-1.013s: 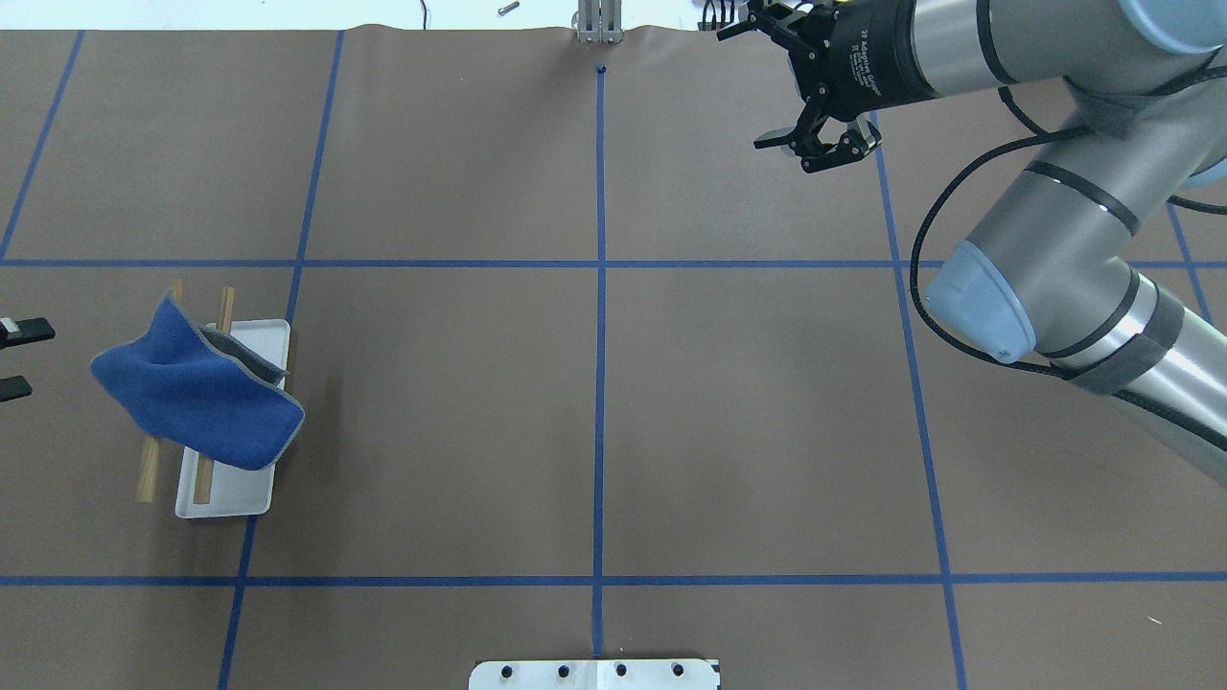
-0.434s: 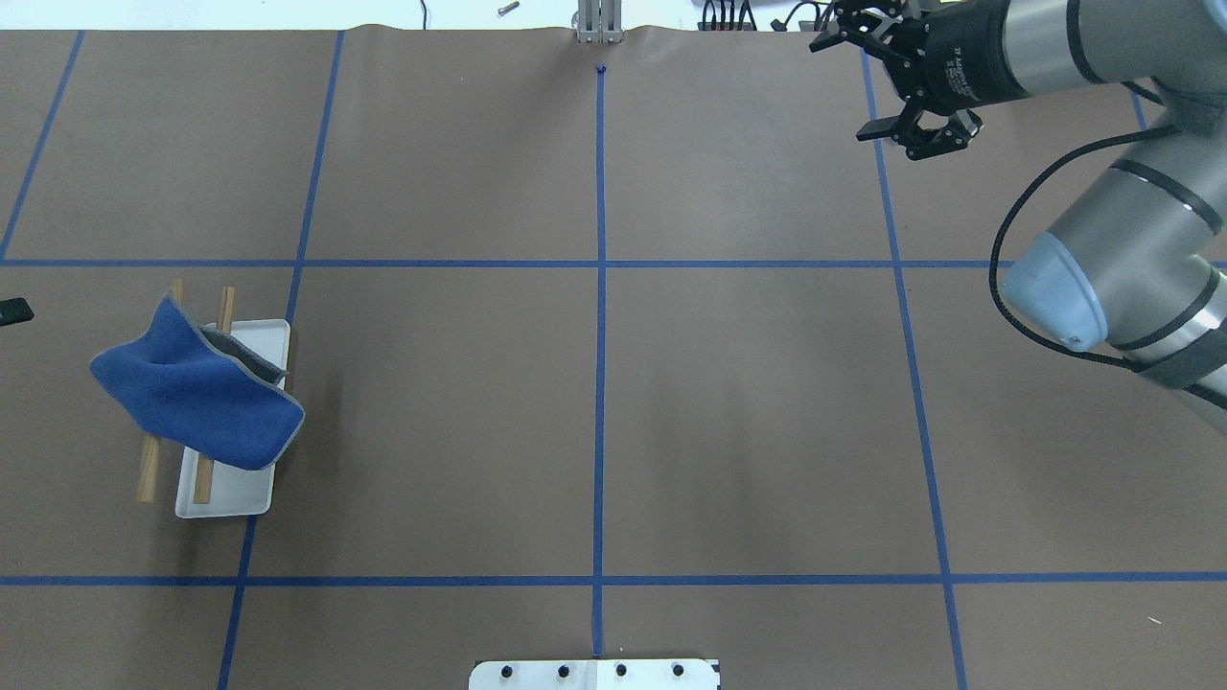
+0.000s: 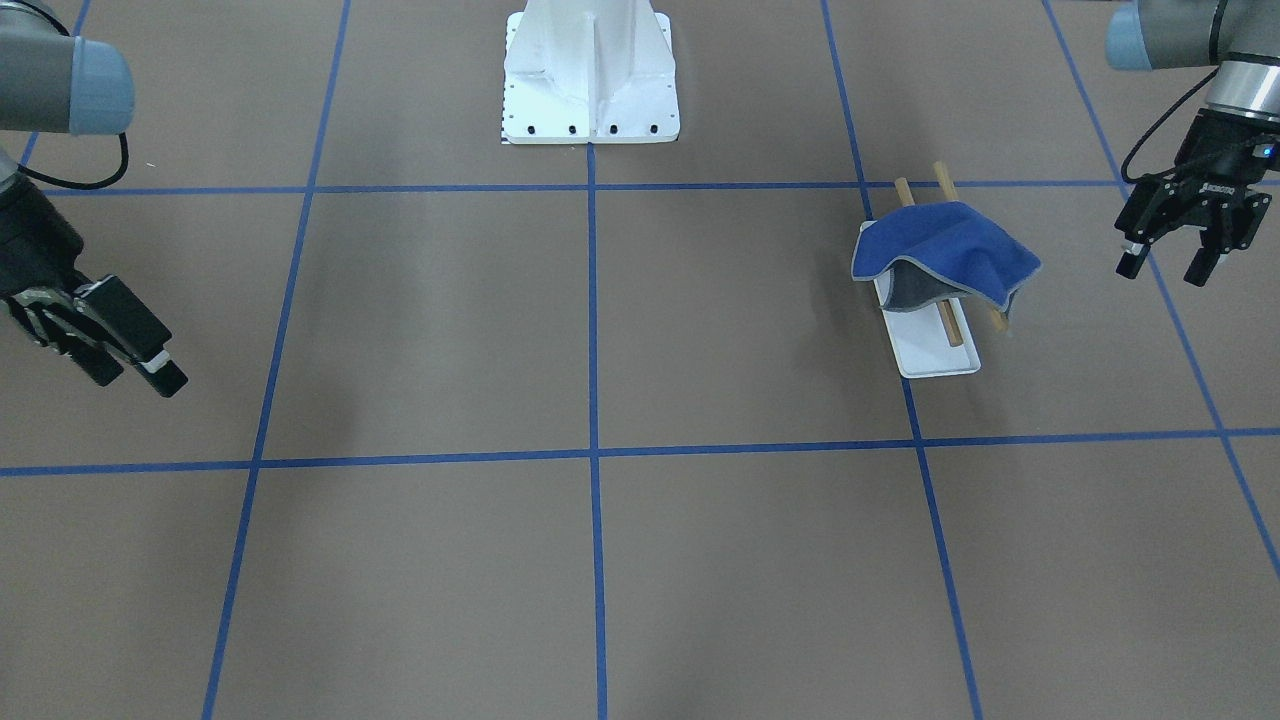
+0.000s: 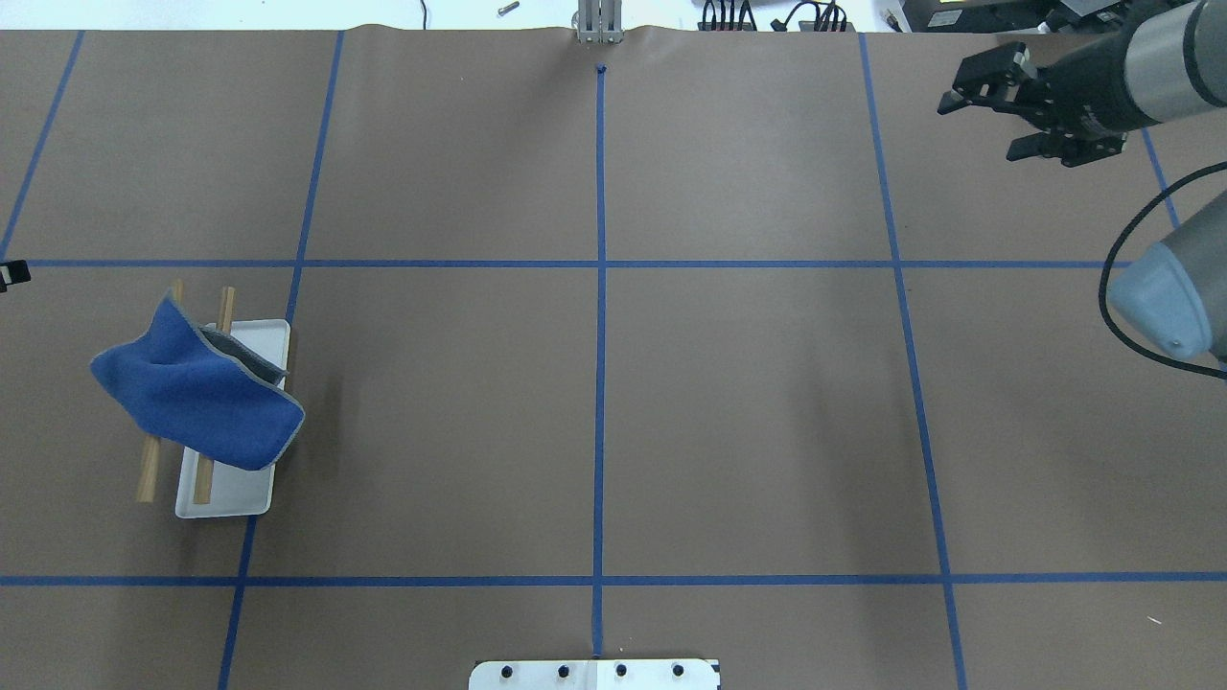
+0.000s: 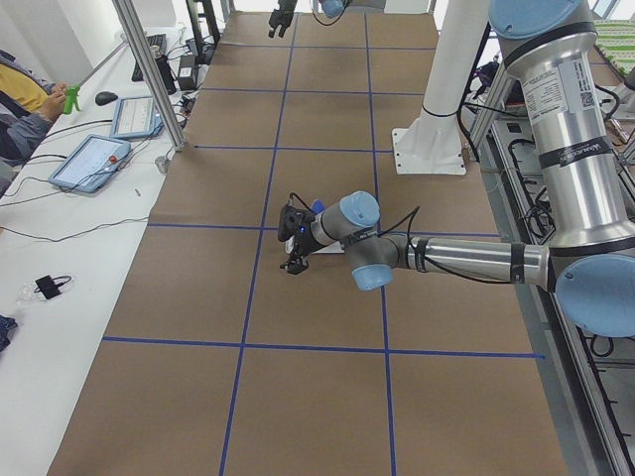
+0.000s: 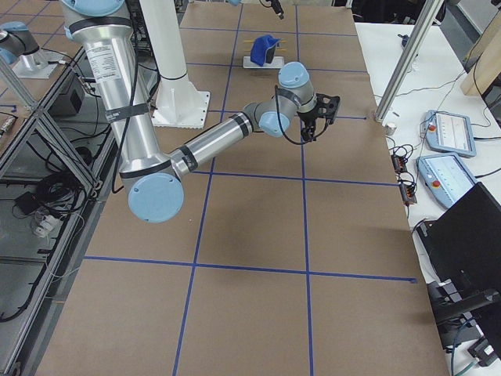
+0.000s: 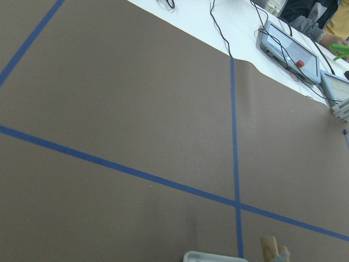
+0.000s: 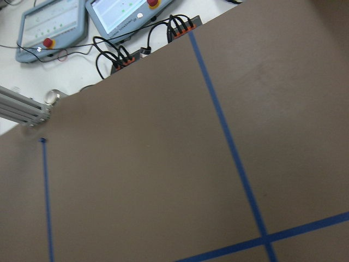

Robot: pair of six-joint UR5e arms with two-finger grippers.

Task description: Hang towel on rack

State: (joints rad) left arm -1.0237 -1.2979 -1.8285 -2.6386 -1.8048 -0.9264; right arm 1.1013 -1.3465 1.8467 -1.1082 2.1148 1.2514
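1. Counter (image 4: 748, 402): brown covering marked with a blue tape grid. It carries the rack on the robot's left half.
2. Right arm (image 4: 1165, 297): reaches toward the far right corner of the counter, well apart from the rack. Left arm (image 3: 1175, 30): hangs over the counter's left part, beyond the rack's outer side.
3. Rack (image 4: 225, 494): upright on its white base. The two wooden dowels (image 4: 147, 474) lie parallel, and their ends show on either side of the cloth.
4. Towel (image 4: 196, 393): lies across both dowels, blue face up, and nothing but the rack holds it.
   - It sits bunched rather than flat. A fold over the base shows the grey underside, and one corner overhangs the outer dowel.
   - Whether the drooping edge touches the base cannot be told from these angles.
   - Judgement: the hanging step appears complete.
5. Left hand (image 3: 1162, 272): fingers spread wide with nothing between them. It is near the rack but clear of the towel.
6. Right hand (image 4: 978, 129): fingers likewise parted and empty, over the far right part of the counter.
   - Judgement: at most, the arms need parking and the uneven drape could be tidied.
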